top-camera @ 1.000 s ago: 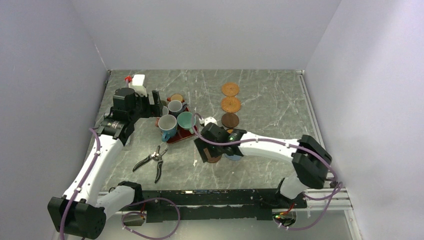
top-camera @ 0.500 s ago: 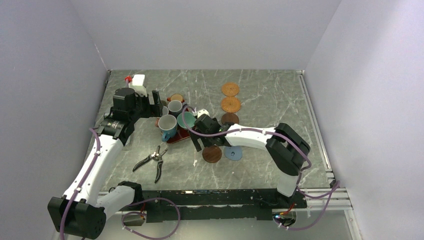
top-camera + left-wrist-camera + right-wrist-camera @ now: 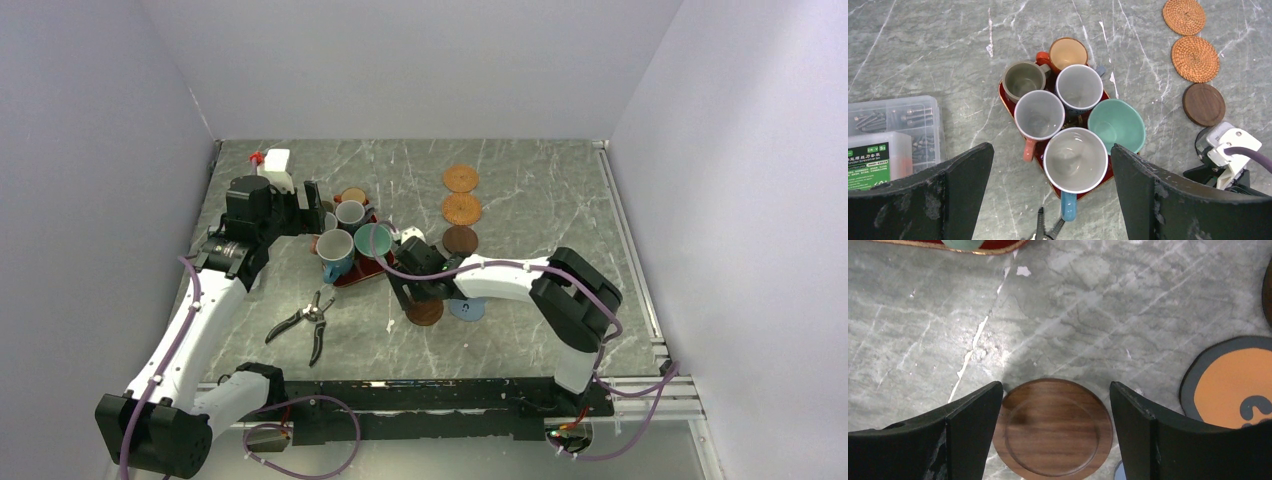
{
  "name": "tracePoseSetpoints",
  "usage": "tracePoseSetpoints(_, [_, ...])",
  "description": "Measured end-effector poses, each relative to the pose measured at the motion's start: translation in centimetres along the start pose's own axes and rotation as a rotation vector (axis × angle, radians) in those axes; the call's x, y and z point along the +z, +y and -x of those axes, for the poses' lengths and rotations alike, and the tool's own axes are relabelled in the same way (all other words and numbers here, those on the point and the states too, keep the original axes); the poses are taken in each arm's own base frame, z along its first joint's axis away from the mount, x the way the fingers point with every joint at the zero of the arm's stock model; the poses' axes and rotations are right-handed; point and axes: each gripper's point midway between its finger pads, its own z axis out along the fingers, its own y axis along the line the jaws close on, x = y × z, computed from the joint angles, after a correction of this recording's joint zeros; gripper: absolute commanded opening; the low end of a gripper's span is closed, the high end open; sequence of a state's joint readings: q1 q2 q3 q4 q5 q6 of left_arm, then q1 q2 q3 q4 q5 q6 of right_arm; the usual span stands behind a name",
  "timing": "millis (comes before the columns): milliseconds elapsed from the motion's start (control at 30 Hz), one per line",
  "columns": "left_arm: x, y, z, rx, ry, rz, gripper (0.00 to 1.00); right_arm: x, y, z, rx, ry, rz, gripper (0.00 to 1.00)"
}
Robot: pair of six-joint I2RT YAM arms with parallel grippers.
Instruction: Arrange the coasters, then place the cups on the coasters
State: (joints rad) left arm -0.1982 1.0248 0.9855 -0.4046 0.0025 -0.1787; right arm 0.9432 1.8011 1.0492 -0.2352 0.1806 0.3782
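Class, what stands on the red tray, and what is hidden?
Six cups crowd the red tray; its floor beneath them is covered, so nothing there can be seen.

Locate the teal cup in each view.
Top external: teal cup left of centre, on the tray's right side.
Left wrist: teal cup centre-right, beside the blue-handled cup.
Right wrist: only a sliver of the teal cup at the top edge.
Shared landmark: the red tray beneath it.

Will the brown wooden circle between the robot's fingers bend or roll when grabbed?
The dark brown round wooden coaster looks solid, so it probably stays stiff. It lies flat on the grey table, so it likely won't roll, though it might slide. Being thin, its edge is probably hard to pinch.
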Motion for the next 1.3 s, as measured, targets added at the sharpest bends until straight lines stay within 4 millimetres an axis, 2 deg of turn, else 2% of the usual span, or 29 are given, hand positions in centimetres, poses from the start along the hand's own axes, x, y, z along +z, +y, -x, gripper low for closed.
tracePoseSetpoints(267, [0.0,0.0,0.0,0.0,0.0,0.0,0.94,-1.3,-0.1,-2.0,0.017,0.013,0.006,0.78])
tracePoseSetpoints(700, [0.0,-0.3,0.0,0.005,0.001,-0.008,0.94,-4.8,2.1,-7.5,-0.036,0.108,0.034,0.77])
tracePoseSetpoints(833, [0.0,-0.9,-0.2,0.013,0.004,-0.026,0.94,-6.1,1.9,-9.2,-0.023,0.14,0.035,0.78])
tracePoseSetpoints(933, [-0.1,-1.6,-0.3,0.023,0.007,-0.044,0.92,-7.0,1.3,-10.2,-0.011,0.164,0.028,0.84])
tracePoseSetpoints(1000, [-0.1,-2.3,-0.4,0.028,0.01,-0.061,0.91,-7.6,1.1,-10.2,-0.005,0.166,0.027,0.88])
tracePoseSetpoints(1100, [-0.3,-3.5,-0.8,0.032,0.021,-0.094,0.89,-8.7,0.9,-9.0,0.01,0.133,0.032,0.93])
tracePoseSetpoints(1200, [-0.5,-5.1,-1.4,0.031,0.041,-0.135,0.88,-9.7,0.6,-6.4,0.053,0.07,0.046,0.95])
tracePoseSetpoints(1300, [-1.0,-7.0,-2.4,0.038,0.065,-0.186,0.87,-10.5,-1.3,-3.2,0.117,-0.005,0.037,0.96])
